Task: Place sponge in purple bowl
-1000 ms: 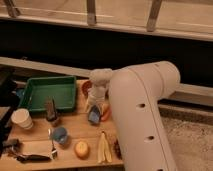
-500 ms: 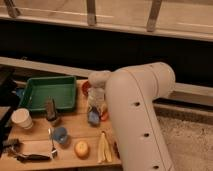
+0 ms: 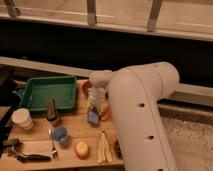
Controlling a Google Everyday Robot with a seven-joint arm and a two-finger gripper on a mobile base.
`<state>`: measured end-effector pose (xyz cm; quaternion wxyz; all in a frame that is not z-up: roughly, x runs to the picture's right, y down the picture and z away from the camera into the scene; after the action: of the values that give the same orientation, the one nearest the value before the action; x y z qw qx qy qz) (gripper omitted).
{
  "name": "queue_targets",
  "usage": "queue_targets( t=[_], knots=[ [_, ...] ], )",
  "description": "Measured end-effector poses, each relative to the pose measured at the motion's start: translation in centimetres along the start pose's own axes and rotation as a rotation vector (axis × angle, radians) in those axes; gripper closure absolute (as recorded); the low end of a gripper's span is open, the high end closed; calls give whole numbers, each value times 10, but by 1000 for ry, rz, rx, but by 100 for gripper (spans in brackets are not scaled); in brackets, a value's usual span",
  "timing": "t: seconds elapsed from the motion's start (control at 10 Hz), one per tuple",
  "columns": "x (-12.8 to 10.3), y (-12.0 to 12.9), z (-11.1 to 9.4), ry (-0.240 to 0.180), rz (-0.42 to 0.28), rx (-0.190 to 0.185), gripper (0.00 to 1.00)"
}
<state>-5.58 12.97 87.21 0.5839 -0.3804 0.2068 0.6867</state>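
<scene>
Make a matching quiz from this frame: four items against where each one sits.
Items:
1. sponge
2. green tray
3. white cup
4. banana

Places:
A. left edge of the table
B. mid-table, at the tip of the gripper
C. front edge, right of the round yellow fruit
D. back left

Pairs: 1-B, 2-D, 3-A, 4-C
</scene>
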Motion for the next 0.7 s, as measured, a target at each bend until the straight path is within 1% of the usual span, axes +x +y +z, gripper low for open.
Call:
queue_targets(
  t=[0.1, 0.3, 0.4, 0.5, 0.6, 0.7],
  knots=[
    [1, -1, -12, -24, 3, -20, 100],
    [4, 4, -56, -105, -9, -81, 100],
    [3, 4, -83, -160, -5, -109, 100],
    [0, 2, -104, -208, -2, -128, 100],
    [-4, 0, -130, -269, 3, -146, 100],
    [-13, -2, -165, -352, 15, -167, 100]
  ],
)
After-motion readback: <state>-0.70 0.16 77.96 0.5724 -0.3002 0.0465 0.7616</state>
